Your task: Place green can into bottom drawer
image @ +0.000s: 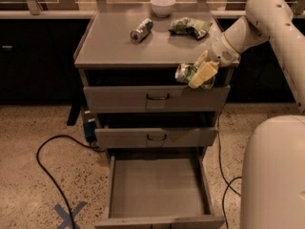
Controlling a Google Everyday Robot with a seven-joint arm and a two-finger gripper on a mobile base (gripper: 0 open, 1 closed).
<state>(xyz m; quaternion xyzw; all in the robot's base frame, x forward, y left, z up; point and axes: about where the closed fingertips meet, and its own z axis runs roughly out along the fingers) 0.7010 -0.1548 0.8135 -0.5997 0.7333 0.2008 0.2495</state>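
My gripper (199, 74) is shut on the green can (187, 73), a small green can with pale mottling. It holds the can in the air just past the front right edge of the cabinet top (109, 49), in front of the top drawer. The bottom drawer (157, 187) is pulled wide open below, a broad grey tray with a bare flat floor. The can hangs well above the drawer's right side.
On the cabinet top lie a silver-white can (141, 30), a wrinkly green foil bag (189, 27) and a white bowl (162, 5). The middle drawer (157, 137) sticks out a little. A black cable (52, 175) loops on the floor at left, by a blue tape cross (66, 215).
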